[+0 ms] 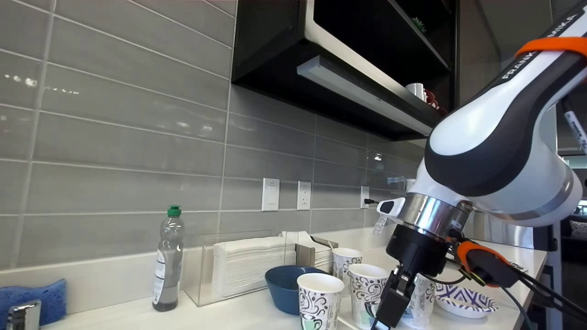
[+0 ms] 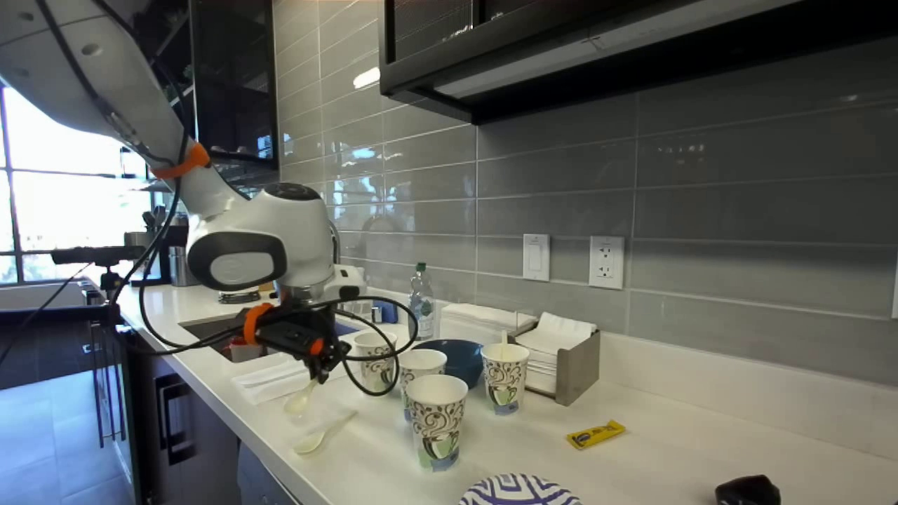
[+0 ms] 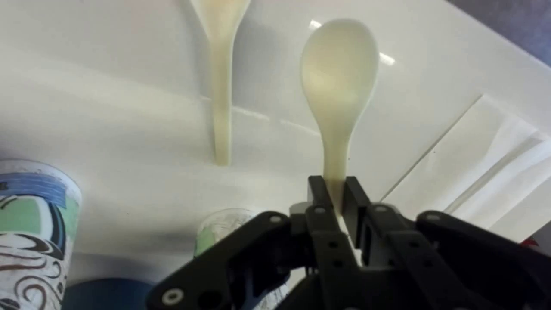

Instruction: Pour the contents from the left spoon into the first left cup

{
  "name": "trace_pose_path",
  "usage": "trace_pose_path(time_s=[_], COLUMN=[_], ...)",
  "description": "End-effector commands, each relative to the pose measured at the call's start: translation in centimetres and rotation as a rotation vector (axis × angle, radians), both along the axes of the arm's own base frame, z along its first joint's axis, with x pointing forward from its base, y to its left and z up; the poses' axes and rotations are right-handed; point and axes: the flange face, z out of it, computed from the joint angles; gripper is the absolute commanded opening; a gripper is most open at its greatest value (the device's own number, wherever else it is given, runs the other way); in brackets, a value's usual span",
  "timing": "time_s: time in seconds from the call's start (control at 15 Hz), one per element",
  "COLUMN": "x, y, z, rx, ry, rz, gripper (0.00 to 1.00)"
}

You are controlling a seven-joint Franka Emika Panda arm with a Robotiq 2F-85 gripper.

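Note:
My gripper point(image 3: 333, 187) is shut on the handle of the left spoon point(image 3: 339, 73), a pale spoon. In an exterior view the gripper point(image 2: 319, 372) holds the spoon point(image 2: 299, 402) bowl-down at a slant, just above or at the counter; I cannot tell which. No distinct contents show in its bowl. The first left cup point(image 2: 377, 365), white paper with dark swirls and green, stands upright to the right of the gripper there. It also shows in an exterior view point(image 1: 316, 305), left of the gripper point(image 1: 379, 323), with the spoon out of view. In the wrist view it is mostly hidden behind the gripper.
A second pale spoon point(image 2: 323, 436) lies on the counter beside the held one. More cups point(image 2: 436, 424) stand close by, one point(image 2: 505, 382) with a stick in it. A blue bowl point(image 1: 286, 288), napkins point(image 2: 263, 382), a patterned plate point(image 1: 463, 300) and a bottle point(image 1: 168, 261) are around.

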Motion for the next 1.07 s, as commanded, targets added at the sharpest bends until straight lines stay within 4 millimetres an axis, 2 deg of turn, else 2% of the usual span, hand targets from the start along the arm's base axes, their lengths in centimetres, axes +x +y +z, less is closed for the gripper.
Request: trace_pose_path(time_s=[0.0, 0.27, 0.47, 0.67, 1.0], x=[0.9, 2.3, 2.5, 3.2, 4.7], y=[0.6, 2.7, 3.7, 4.0, 3.8], z=[3.8, 7.3, 7.9, 6.5, 2.9], rx=[-0.066, -0.082, -0.095, -0.112, -0.155], ry=[0.109, 0.199, 0.253, 0.307, 0.34], rz=[-0.029, 0.002, 0.004, -0.013, -0.035], gripper=[0.03, 0.03, 0.03, 0.03, 0.03])
